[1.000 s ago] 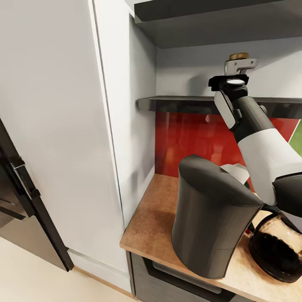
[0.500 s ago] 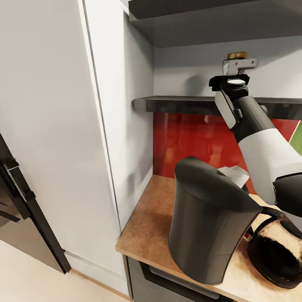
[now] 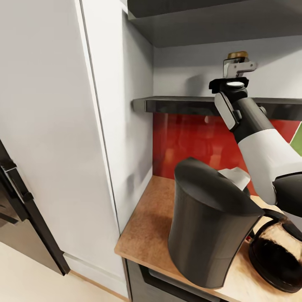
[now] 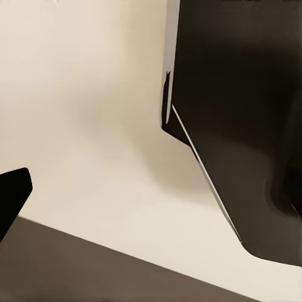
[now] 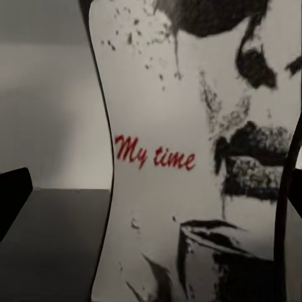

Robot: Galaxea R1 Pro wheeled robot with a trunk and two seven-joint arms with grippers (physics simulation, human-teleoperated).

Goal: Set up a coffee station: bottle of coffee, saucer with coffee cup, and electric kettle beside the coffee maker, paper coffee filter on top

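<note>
1. The right arm (image 3: 256, 138) reaches up and away to the shelf (image 3: 176, 102), so that its right hand (image 3: 237, 69) sits level with the bottle (image 3: 238, 55) standing on the far part of that shelf.
2. From the room, the bottle's brown cap and a pale part below it show above the hand. In the right wrist view the label (image 5: 189, 157), printed "My time", sits very close to the camera.
3. A dark fingertip (image 5: 12, 195) shows to each side of the bottle. I cannot tell whether the hand is spread or pinching the bottle; it looks to be closing in, but contact is hidden.
4. The coffee maker (image 3: 207, 233) stands on the desk (image 3: 147, 226) below the shelf, near the front edge, with its glass pot (image 3: 277, 256) to its right. It belongs there, so the bottle needs to land beside it.
5. A pale, filter-like thing (image 3: 237, 176) shows just behind the maker; what it is I won't swear to.
6. The left wrist view shows pale floor (image 4: 94, 126) and a dark cabinet side (image 4: 239, 113), with one dark fingertip (image 4: 12, 189) at the edge. That hand hangs low and idle; its state can't be told.
</note>
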